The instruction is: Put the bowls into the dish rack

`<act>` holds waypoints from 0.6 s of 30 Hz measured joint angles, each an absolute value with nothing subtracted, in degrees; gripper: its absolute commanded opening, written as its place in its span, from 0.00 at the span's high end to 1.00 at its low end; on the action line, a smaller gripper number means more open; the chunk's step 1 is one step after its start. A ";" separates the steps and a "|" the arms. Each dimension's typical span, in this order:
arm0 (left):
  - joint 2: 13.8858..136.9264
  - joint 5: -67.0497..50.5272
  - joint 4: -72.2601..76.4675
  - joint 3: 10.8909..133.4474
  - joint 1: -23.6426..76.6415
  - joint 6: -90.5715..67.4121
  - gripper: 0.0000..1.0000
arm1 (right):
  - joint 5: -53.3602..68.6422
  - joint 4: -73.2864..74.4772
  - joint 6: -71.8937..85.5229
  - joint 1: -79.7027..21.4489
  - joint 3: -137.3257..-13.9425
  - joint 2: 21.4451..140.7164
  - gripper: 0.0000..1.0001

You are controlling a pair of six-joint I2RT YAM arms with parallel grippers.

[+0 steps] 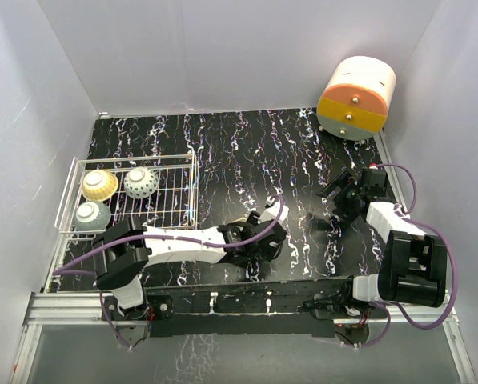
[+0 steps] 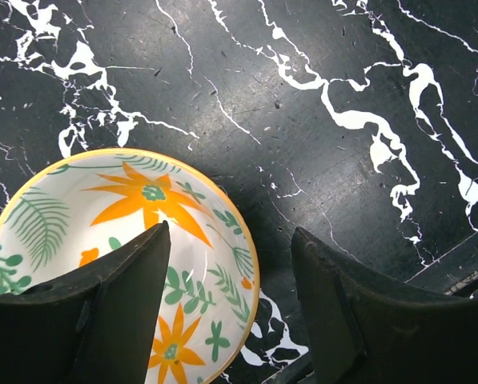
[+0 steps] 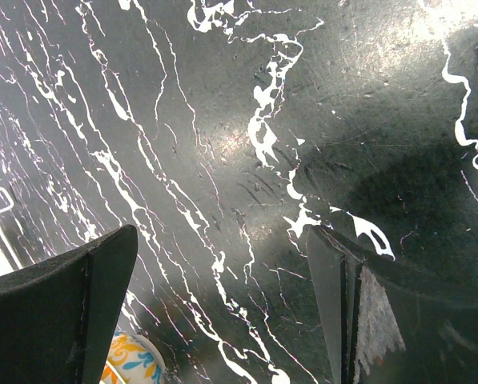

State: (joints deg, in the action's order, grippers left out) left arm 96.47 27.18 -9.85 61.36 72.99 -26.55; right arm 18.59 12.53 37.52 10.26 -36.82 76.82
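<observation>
The cream bowl with orange and green flowers [image 2: 102, 232] lies open side up on the black marbled table; the left arm hides it in the top view. My left gripper [image 2: 230, 232] is open and straddles its right rim, one finger over the inside, the other outside, neither touching. The white wire dish rack [image 1: 186, 172] stands at the left and holds three upturned bowls: cream-yellow [image 1: 99, 186], grey-white [image 1: 141, 182] and blue-white [image 1: 92, 215]. My right gripper [image 3: 221, 232] hangs open over bare table with nothing in it. A sliver of a patterned bowl [image 3: 130, 360] shows at its lower left.
An orange-and-cream round drawer unit [image 1: 356, 98] stands at the back right corner. White walls close the table on three sides. The right arm [image 1: 343, 196] sits on the right half of the table, apart from the left one.
</observation>
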 measured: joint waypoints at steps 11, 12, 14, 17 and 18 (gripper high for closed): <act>100.25 26.85 -10.61 61.39 72.99 -28.62 0.49 | 18.55 12.53 37.50 10.26 -36.82 76.82 0.10; 100.25 26.87 -10.59 61.39 72.99 -28.80 0.52 | 18.55 12.51 37.50 10.26 -36.82 76.82 0.10; 100.25 26.94 -10.74 61.39 72.99 -29.19 0.57 | 18.55 12.53 37.50 10.26 -36.82 76.82 0.10; 100.25 27.00 -10.74 61.39 72.99 -29.36 0.64 | 18.52 12.53 37.50 10.26 -36.82 76.82 0.10; 100.25 27.00 -10.74 61.39 72.99 -29.41 0.66 | 18.52 12.51 37.50 10.26 -36.82 76.82 0.10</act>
State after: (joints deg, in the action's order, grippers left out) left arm 100.25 27.00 -10.74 61.39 72.99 -29.41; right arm 18.52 12.51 37.50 10.26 -36.82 76.82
